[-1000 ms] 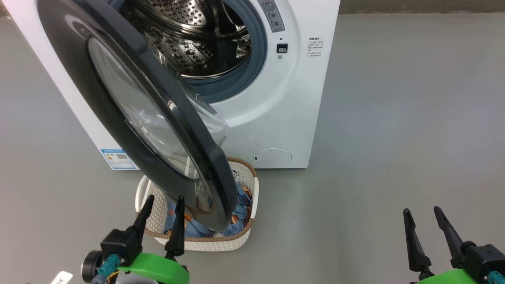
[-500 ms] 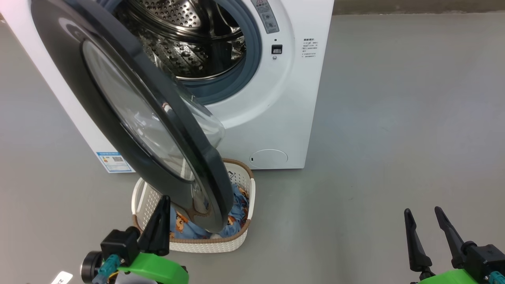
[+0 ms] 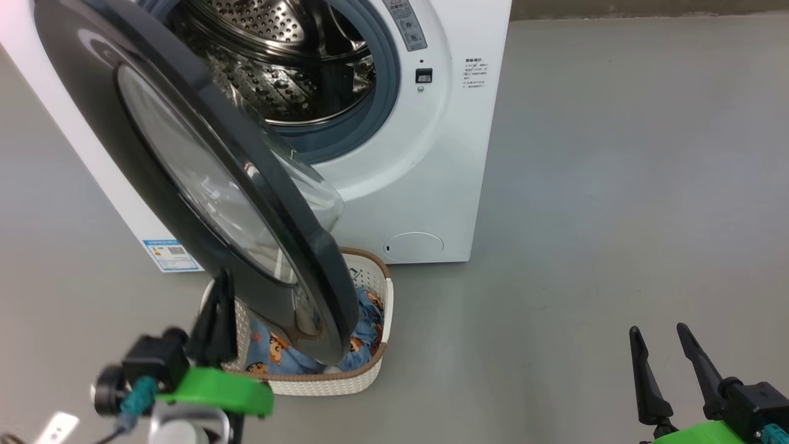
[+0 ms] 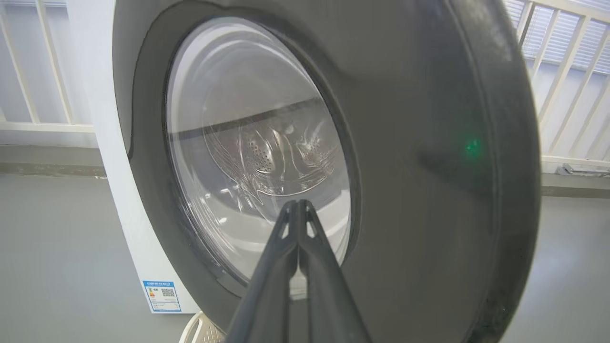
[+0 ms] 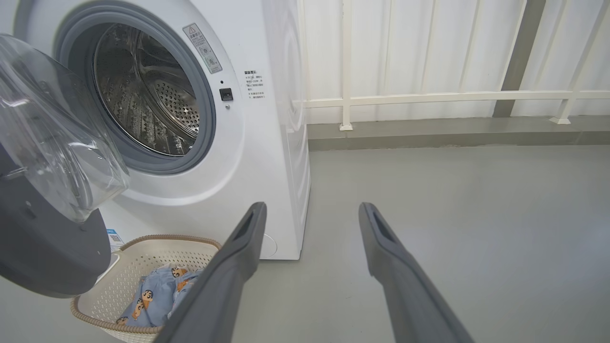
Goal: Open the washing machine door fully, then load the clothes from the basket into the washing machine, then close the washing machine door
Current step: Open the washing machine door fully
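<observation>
Head view: left end effector clenched near door; right end effector released.

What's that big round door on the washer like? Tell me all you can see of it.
The washing machine door is round: a wide glossy black rim, seemingly plastic, around a clear window bulging inward like a bowl. It stands partly open, its lower edge over the basket. The shut left pincer points at its outer face; whether they touch is unclear.
</observation>
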